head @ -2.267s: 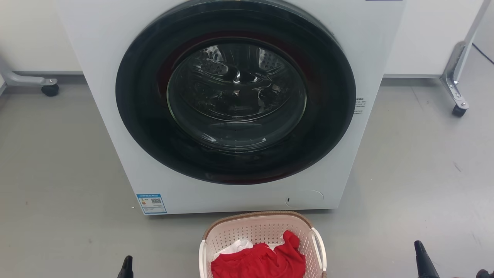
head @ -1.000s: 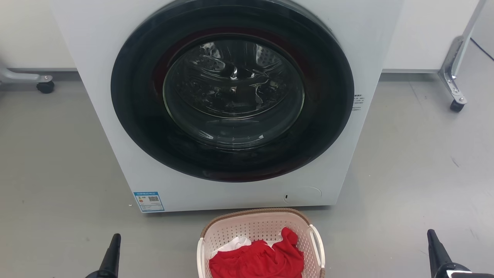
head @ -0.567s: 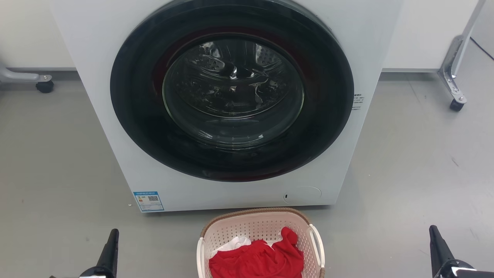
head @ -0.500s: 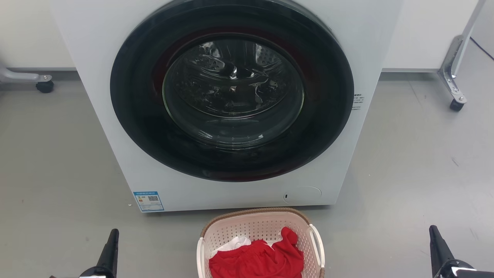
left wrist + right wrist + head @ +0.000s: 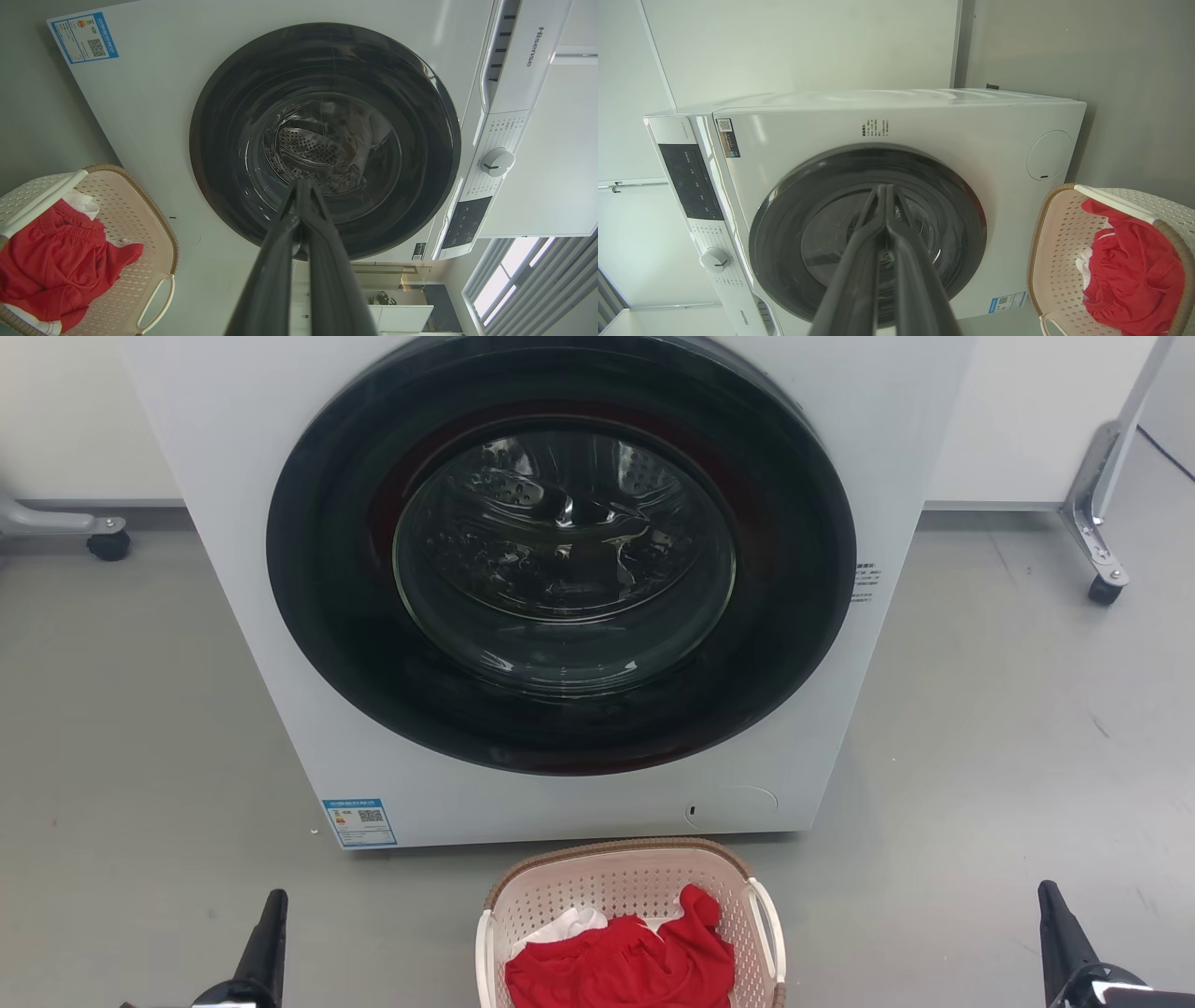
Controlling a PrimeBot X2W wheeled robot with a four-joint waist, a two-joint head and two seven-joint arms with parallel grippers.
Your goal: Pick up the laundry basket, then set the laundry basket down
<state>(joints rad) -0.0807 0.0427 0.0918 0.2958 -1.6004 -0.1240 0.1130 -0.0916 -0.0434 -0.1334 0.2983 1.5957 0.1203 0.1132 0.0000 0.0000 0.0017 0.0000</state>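
Standing on the grey floor (image 5: 140, 709) close in front of the white washer (image 5: 233, 476), the laundry basket (image 5: 597, 894) sits at the bottom middle of the head view, its near end cut off by the lower edge. Whether its brown far rim touches the washer's front panel cannot be told. A crumpled red garment (image 5: 621, 966) lies inside the basket, with a bit of white cloth (image 5: 574, 926) showing at its left edge. One of the white loop handles (image 5: 770, 924) stands on each side, and nothing grips either. The left gripper (image 5: 275, 905) rises from the lower left corner of the head view, well apart from the basket's left side. The right gripper (image 5: 1050, 901) rises from the lower right corner, likewise well clear of the basket. In each wrist view, that arm's two dark fingers run up from the bottom edge and meet at their tips, so both jaws are closed together with nothing between them, and both point toward the washer's round dark door (image 5: 565, 560). The door is closed, and the metal drum shows through its glass. A blue label (image 5: 359, 821) is stuck at the washer's lower left corner.
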